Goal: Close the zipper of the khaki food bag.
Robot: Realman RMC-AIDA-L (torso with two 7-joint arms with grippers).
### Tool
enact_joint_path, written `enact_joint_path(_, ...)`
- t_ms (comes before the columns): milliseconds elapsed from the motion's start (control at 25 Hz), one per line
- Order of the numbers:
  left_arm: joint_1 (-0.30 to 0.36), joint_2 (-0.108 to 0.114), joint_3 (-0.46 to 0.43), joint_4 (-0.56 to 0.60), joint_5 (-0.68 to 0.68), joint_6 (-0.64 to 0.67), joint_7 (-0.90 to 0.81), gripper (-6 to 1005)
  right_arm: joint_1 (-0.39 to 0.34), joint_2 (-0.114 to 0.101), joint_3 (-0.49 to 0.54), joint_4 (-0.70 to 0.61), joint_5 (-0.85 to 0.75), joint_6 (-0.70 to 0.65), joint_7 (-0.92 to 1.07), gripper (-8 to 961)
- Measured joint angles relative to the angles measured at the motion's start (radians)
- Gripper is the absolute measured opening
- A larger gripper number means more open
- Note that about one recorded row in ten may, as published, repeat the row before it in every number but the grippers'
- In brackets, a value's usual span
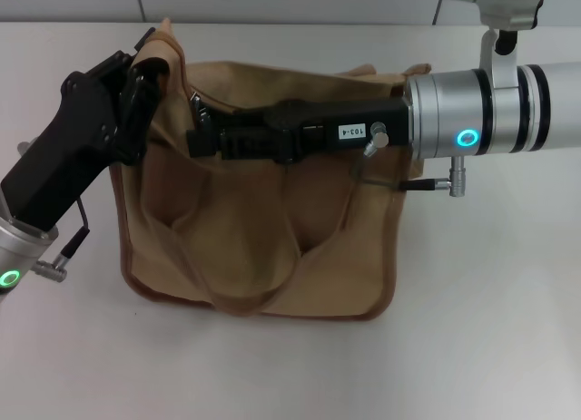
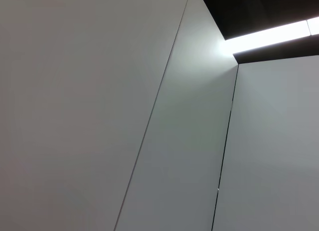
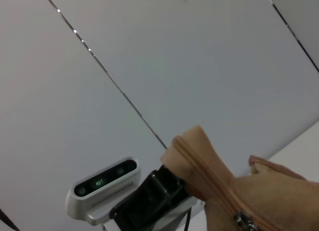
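1. The counter (image 1: 490,329) is a plain white surface; the khaki food bag (image 1: 263,248) stands on it at the middle of the head view, one loop handle hanging down the near face.
2. Behind the counter runs a pale grey wall of flat panels (image 1: 272,3) with thin seams. The left wrist view shows only such panels (image 2: 75,111), a dark ceiling and a bright strip light (image 2: 269,37).
3. The left gripper (image 1: 145,71) is at the bag's far left corner, its fingers clenched on a raised peak of the fabric there.
4. The right gripper (image 1: 195,134) reaches across the bag's top from the right. Whether its fingers are released or clenched I cannot tell.
5. The zipper (image 3: 209,183) runs along the lifted corner in the right wrist view, with a small silver pull (image 3: 242,220) low on it. The left gripper (image 3: 149,198) and its camera (image 3: 102,188) sit beside that corner.
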Motion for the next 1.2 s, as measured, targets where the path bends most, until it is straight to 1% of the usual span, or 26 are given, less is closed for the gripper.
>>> enact_joint_path(360, -0.008, 0.0, -0.001, 0.001, -0.001, -0.009, 0.002, 53, -0.006, 0.0, 0.0, -0.02, 0.001, -0.002, -0.012, 447)
enact_joint_path(640, -0.009, 0.0, -0.002, 0.002, -0.008, -0.012, 0.003, 55, -0.012, 0.001, 0.0, -0.027, 0.001, -0.004, -0.039, 294)
enact_joint_path(840, -0.011, 0.0, -0.002, 0.002, -0.008, -0.014, 0.003, 56, -0.012, 0.001, 0.0, -0.03, 0.002, 0.001, -0.04, 166)
enact_joint_path(1080, -0.011, 0.0, -0.003, 0.002, -0.008, -0.015, 0.003, 58, -0.015, 0.001, 0.004, -0.031, 0.003, 0.004, -0.041, 141)
enact_joint_path(1200, -0.012, 0.0, -0.004, 0.002, -0.008, -0.016, 0.003, 59, -0.029, 0.001, 0.011, -0.041, 0.005, 0.004, -0.041, 128)
